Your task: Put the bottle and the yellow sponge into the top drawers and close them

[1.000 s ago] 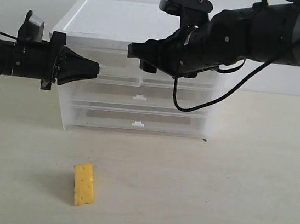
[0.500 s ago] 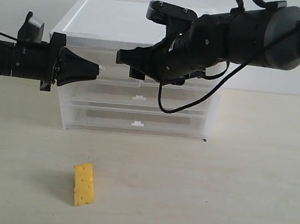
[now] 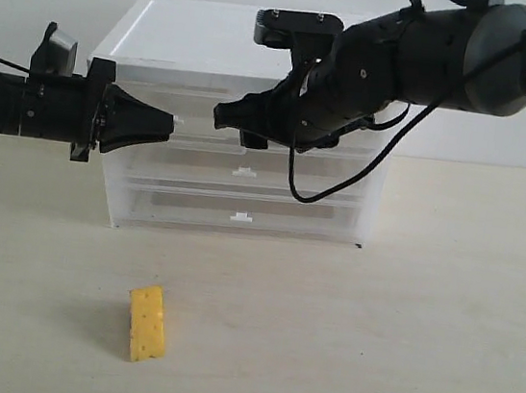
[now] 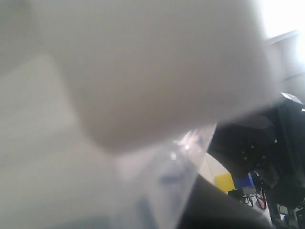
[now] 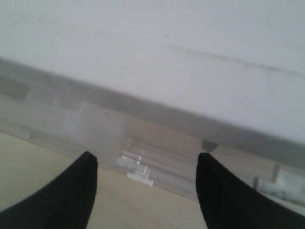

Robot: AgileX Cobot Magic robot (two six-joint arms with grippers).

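The yellow sponge (image 3: 146, 323) stands on edge on the table, well in front of the white cabinet (image 3: 198, 28). My left gripper (image 3: 170, 122) is shut to a point on the small white tab handle of the top left drawer (image 3: 201, 111). My right gripper (image 3: 233, 126) hangs open in front of the top drawers and hides most of the right one. In the right wrist view its fingers (image 5: 71, 191) are wide apart with nothing between them, above the drawer handles (image 5: 138, 177). No bottle shows on the table. The left wrist view is blurred, with faint blue behind translucent plastic (image 4: 167, 179).
Two full-width drawers (image 3: 241, 194) sit shut below the top row. The right arm and its cable (image 3: 342, 183) cross the cabinet's front. The tabletop (image 3: 400, 331) stretches right of the sponge.
My right gripper swung left across the top drawers, then came back a little to the right and lower. The left gripper and the sponge have not moved.
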